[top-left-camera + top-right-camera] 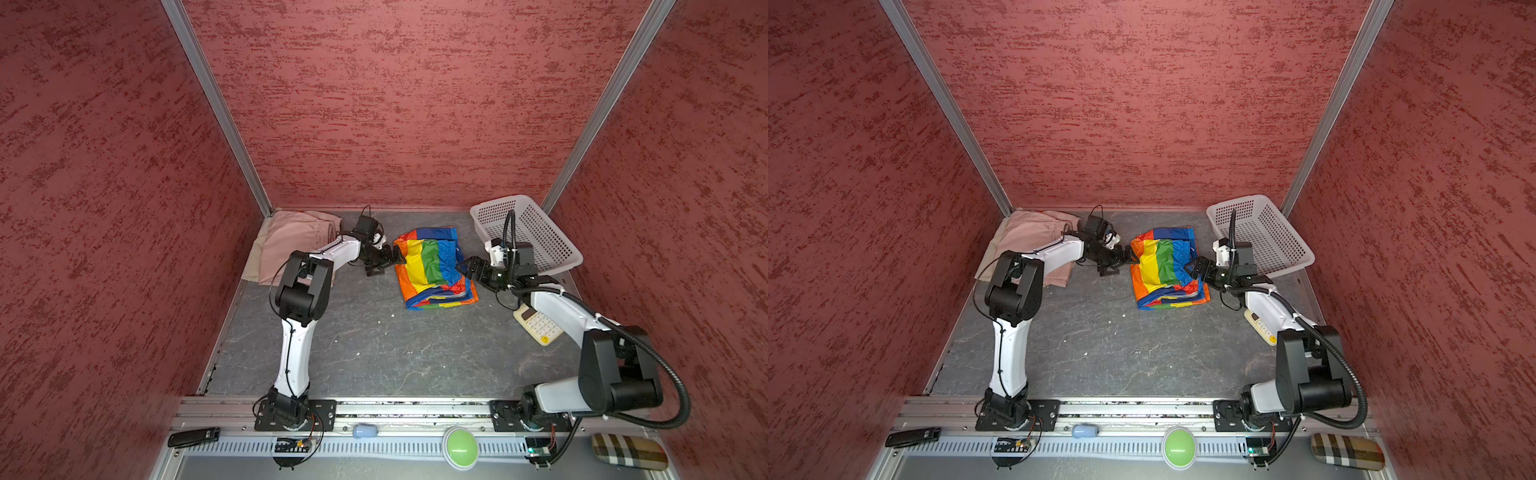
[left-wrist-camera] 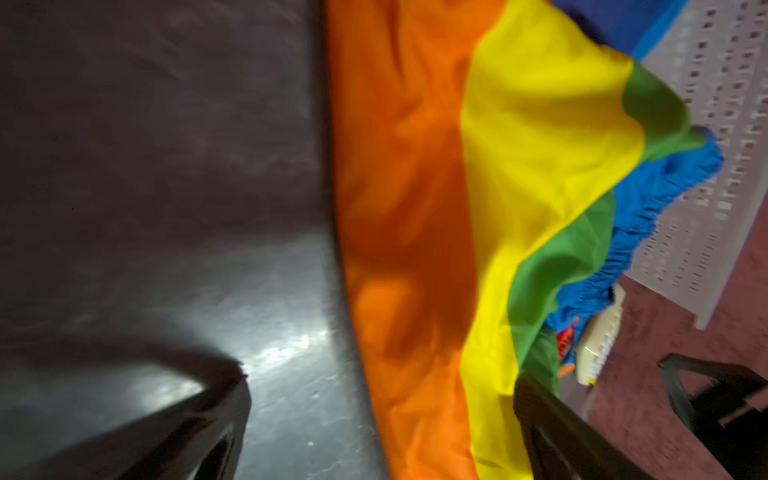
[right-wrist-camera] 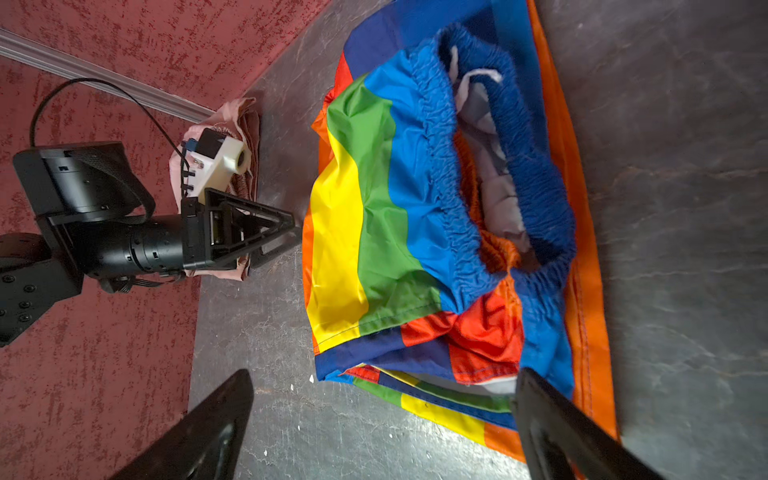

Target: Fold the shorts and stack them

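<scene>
**HAZARDS**

- Expect slip. Shiny, slick cloth on the rainbow shorts [image 1: 432, 266], likely to slide out of a shallow pinch. Take a deep bite on closing.
- Beware of catching the top layer only. Several layers visible along the near hem in the right wrist view, so likely to peel apart on lifting and spoil the fold.
- Note the blue waistband [image 3: 498, 166], gathered, gaping and puffed up. Likely to spring back and leave a lumpy bundle unless pressed flat.
- Keep the right arm clear of two light, easily shoved items:
  - the calculator [image 1: 538, 328], partly under that arm near the right edge of the worktop [image 1: 374, 353];
  - the white basket [image 1: 540, 237] in the far right corner.
- Avoid dragging cloth across the pink shorts [image 1: 291, 241], lying on the beige shorts [image 1: 251, 268] in the far left corner. Liable to rumple that stack.

**POSITIONS**

- Rainbow shorts: flat on the worktop, about mid-width, nearer the far edge than the near one, between the two pincers.
- Left pincer [image 1: 386, 266]: wide open, holding nothing, low at the left, orange edge of the rainbow shorts. In the left wrist view, cloth edge between the jaws, with one finger [image 2: 548, 424] overlapping the yellow stripe and the other over bare worktop.
- Right pincer [image 1: 464, 269]: wide open, empty, at the right edge of the rainbow shorts beside the blue stripe. In the right wrist view, one finger [image 3: 552, 419] over the near hem, the other over bare worktop.
- Contact with the cloth on either side: cannot tell.
</scene>
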Controlling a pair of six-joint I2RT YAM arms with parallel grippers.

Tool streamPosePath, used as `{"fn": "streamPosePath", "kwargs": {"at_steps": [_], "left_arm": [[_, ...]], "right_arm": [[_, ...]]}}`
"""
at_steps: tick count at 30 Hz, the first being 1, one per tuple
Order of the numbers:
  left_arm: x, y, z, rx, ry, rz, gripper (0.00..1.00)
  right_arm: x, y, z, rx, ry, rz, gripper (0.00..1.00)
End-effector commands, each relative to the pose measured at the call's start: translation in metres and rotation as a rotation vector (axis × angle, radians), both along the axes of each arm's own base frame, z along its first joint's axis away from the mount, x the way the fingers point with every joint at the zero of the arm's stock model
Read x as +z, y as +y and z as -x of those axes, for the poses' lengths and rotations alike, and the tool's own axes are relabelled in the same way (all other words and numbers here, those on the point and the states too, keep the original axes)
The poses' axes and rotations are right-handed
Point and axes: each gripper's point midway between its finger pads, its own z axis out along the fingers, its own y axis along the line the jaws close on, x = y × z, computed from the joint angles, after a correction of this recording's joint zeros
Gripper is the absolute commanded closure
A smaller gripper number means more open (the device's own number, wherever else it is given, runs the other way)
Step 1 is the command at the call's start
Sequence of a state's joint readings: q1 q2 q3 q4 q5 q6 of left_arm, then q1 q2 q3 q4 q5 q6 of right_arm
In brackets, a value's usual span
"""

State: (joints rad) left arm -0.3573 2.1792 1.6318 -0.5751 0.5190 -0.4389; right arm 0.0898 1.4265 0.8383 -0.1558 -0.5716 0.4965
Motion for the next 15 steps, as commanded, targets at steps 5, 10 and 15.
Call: {"fn": "streamPosePath", "kwargs": {"at_steps": [5,10,15], "left_arm": [[-0.014,-0.016,0.003,-0.052,0.017,-0.036,0.16],[-0.026,-0.023,0.004,-0.062,0.049,-0.053,0.4],[-0.033,-0.019,-0.003,-0.055,0.051,-0.093,0.62]], "right_arm": [[0.01,-0.008,-0.002,-0.012,-0.04,0.012,0.01],[0.008,-0.012,-0.001,-0.026,-0.039,0.008,0.01],[0.01,-0.014,-0.001,-0.03,-0.046,0.005,0.01]]}}
